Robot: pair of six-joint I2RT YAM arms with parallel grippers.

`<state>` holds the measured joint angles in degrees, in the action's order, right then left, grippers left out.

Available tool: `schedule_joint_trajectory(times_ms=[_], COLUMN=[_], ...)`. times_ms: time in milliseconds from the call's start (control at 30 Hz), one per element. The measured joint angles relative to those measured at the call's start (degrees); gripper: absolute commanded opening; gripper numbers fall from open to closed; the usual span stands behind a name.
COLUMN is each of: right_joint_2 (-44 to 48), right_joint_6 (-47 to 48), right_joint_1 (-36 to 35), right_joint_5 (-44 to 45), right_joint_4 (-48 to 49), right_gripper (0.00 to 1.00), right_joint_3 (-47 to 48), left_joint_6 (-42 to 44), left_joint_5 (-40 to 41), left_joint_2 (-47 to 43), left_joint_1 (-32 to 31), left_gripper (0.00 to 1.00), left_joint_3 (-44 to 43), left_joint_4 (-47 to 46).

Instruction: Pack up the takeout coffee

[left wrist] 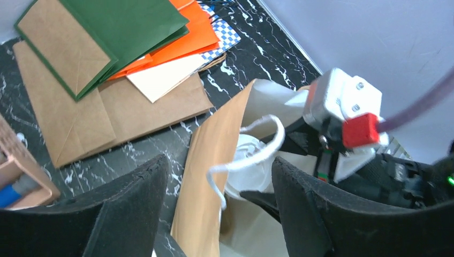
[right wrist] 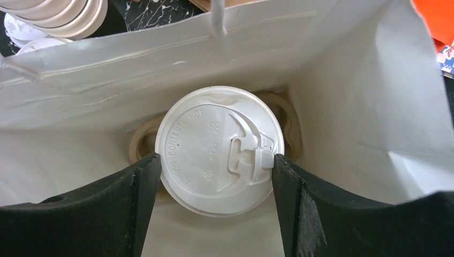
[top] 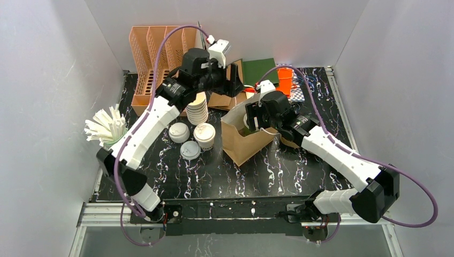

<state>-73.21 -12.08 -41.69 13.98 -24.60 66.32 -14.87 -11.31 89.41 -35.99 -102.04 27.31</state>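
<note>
Bases of both arms sit at the near edge of the table (top: pixel 225 179). Past them, left of centre, lie two loose lids (top: pixel 179 131). Just to the right of the lids a free cup (top: pixel 204 135) stands upright with its lid on, apart from both grippers. At the far left a bundle of white sticks (top: pixel 107 127) fans out.

Right of centre a brown bag (top: pixel 241 145) stands open, and the right gripper (right wrist: pixel 215 159) reaches down into it. Its wrist view shows the cup (right wrist: pixel 214 134) upright in the upper part of the bag, directly between the two black fingers. One finger meets the white lid's rim on each side, so the jaws are clamped on the cup. The sip tab points toward the finger on the right of that view. Brown rings of a holder (right wrist: pixel 140 140) show from under the cup on both sides, and the bag's white inner walls rise all around.

Farther back, the left gripper (left wrist: pixel 219 163) hangs above the bag's rear rim with its jaws spread wide and nothing in them. The bag's white handle (left wrist: pixel 213 179) loops through the gap in that view, and whether it touches either finger cannot be told. The cup lies below and nearer than this gripper.

A stack (top: pixel 197 110) of lidless cups stands just left of the bag. At the back are an orange rack (top: pixel 155 53) and flat bags in brown (left wrist: pixel 69 123), green (left wrist: pixel 123 27) and orange (left wrist: pixel 198 33).
</note>
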Motion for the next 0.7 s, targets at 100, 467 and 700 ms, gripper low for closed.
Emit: schedule_joint_trajectory(times_ms=[100, 467, 700], right_joint_2=[-0.02, 0.11, 0.11], right_joint_6=[0.09, 0.61, 1.40], right_joint_1=[0.00, 0.00, 0.00], right_joint_5=[0.46, 1.01, 1.31], right_joint_4=[-1.75, -2.69, -2.64], right_gripper=[0.09, 0.09, 0.09], right_joint_3=[1.20, 3.85, 4.83], left_joint_6=[1.84, 7.21, 8.98], left_joint_5=[-2.71, -9.40, -10.54], left_joint_2=[4.42, 11.72, 10.23], left_joint_1=[0.63, 2.73, 3.43], left_gripper=[0.60, 0.53, 0.62], left_joint_3=[-3.39, -10.14, -13.31], left_joint_4=[-0.39, 0.61, -1.46])
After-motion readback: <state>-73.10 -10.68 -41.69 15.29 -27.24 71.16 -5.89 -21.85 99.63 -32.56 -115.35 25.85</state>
